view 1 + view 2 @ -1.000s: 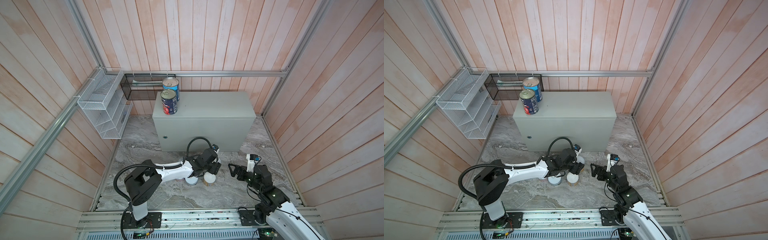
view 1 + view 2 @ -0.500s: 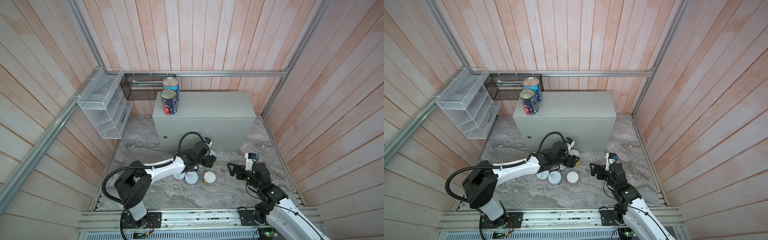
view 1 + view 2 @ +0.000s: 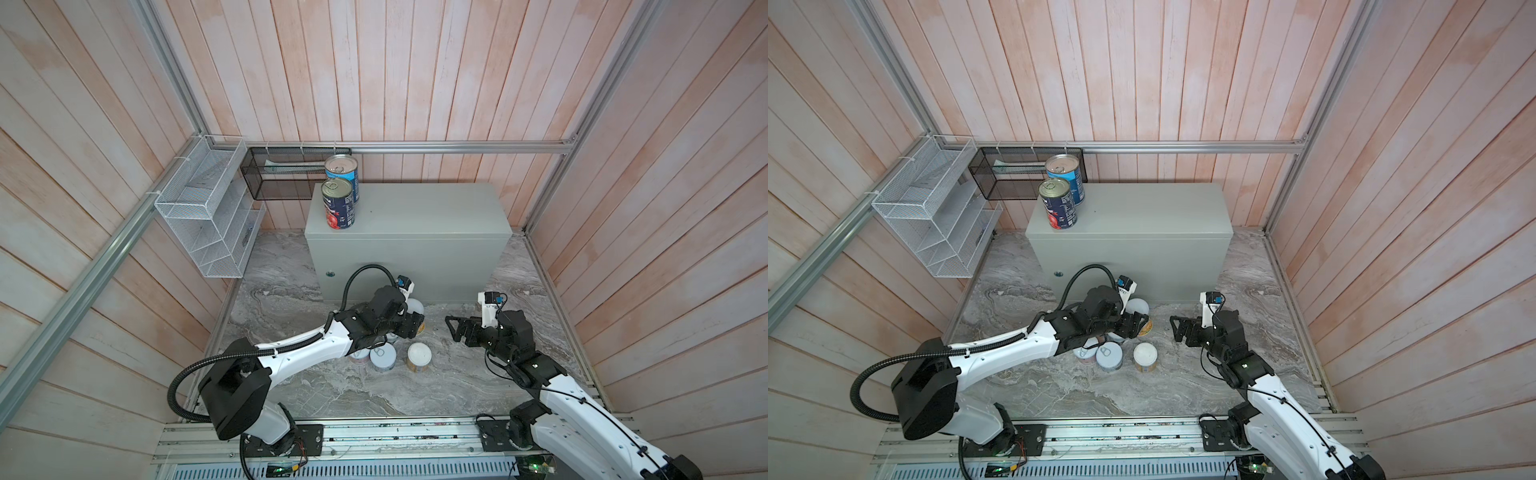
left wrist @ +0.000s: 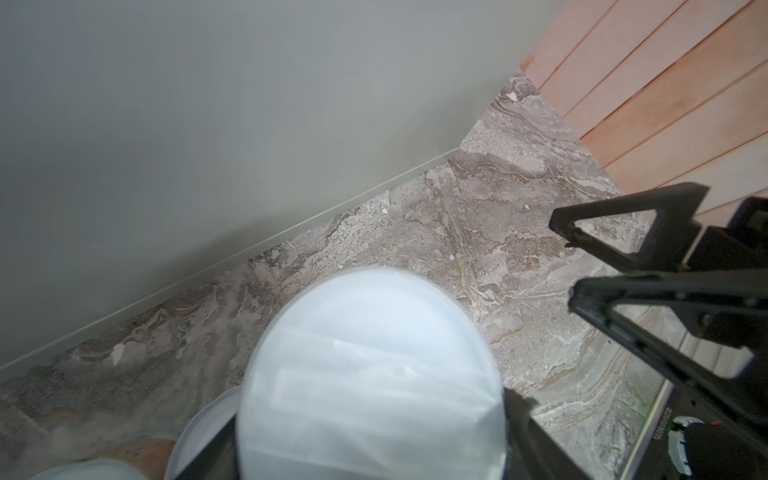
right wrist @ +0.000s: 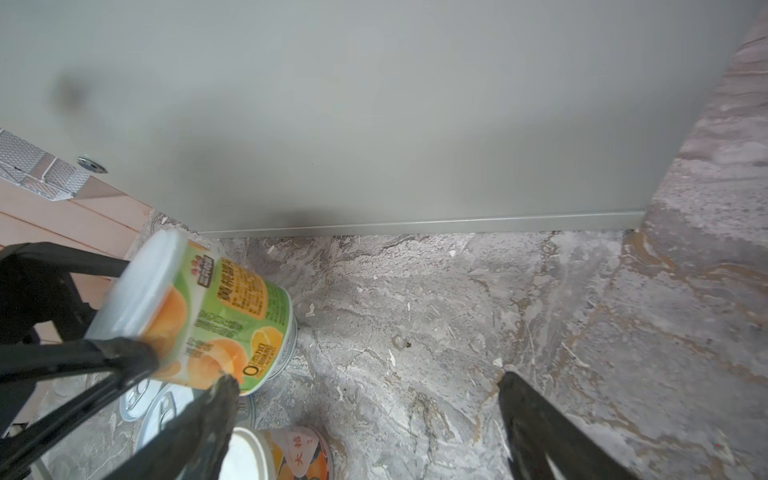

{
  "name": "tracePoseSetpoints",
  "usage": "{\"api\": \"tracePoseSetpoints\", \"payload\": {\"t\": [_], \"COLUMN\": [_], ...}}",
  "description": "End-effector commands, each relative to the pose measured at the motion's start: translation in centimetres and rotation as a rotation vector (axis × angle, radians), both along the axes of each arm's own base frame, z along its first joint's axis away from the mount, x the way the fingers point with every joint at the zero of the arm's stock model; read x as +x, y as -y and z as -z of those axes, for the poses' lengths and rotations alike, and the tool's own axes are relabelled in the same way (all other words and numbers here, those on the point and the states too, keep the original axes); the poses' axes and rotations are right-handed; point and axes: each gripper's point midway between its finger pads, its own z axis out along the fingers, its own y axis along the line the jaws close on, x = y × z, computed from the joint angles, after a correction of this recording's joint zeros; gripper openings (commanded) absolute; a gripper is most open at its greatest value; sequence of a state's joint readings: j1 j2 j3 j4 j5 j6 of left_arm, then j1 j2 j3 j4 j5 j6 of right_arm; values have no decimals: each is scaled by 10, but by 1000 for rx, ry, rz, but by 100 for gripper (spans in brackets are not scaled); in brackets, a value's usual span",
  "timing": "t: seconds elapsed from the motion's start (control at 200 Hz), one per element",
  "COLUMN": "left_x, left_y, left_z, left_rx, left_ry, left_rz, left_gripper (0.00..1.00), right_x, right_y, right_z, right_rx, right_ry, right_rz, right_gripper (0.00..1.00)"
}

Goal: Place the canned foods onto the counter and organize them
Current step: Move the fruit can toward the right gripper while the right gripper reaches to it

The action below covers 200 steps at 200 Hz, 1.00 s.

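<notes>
The left gripper (image 3: pixel 412 325) is clamped on a yellow-green white-lidded can (image 5: pixel 232 316), which is tilted just in front of the counter (image 3: pixel 415 208). The right gripper (image 3: pixel 452 328) hangs nearby, empty, with its fingers wide apart. The navy tomato can (image 3: pixel 338 203) and light-blue can (image 3: pixel 342 170) stand at the counter's back-left corner

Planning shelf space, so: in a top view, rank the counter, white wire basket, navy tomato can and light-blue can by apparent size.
1. counter
2. white wire basket
3. navy tomato can and light-blue can: alike; the navy one stands nearer and partly covers the other, so unranked.
</notes>
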State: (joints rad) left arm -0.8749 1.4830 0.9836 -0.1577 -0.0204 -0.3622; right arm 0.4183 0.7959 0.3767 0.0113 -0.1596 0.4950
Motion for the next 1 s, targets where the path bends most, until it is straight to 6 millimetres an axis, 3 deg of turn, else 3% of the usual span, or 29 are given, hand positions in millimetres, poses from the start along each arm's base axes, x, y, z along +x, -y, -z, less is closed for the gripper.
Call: {"api": "tracePoseSetpoints", "payload": {"t": [0.0,0.595,0.815,0.995], "left_x": [9,0,-1,4], "left_y": [-15,-83,-98,-106], "left_z": [-37,-55,-57,-56], "left_rx": [-61,-95,-110,-107], "left_ry": [112,49,-4,-29], "left_rz": [-51,-171,-182,-194], "left_gripper": [48,48,48,48], "right_x": [6,10,7,-8], "right_y": [-15,-89,-107,-125], "right_z": [-18,-24,-17,-12], "right_rx": [47,3,-26,-52], "right_ry": [61,101,145,193], "right_rz": [-51,-225,-289,-379], "right_gripper": [97,96,96,96]}}
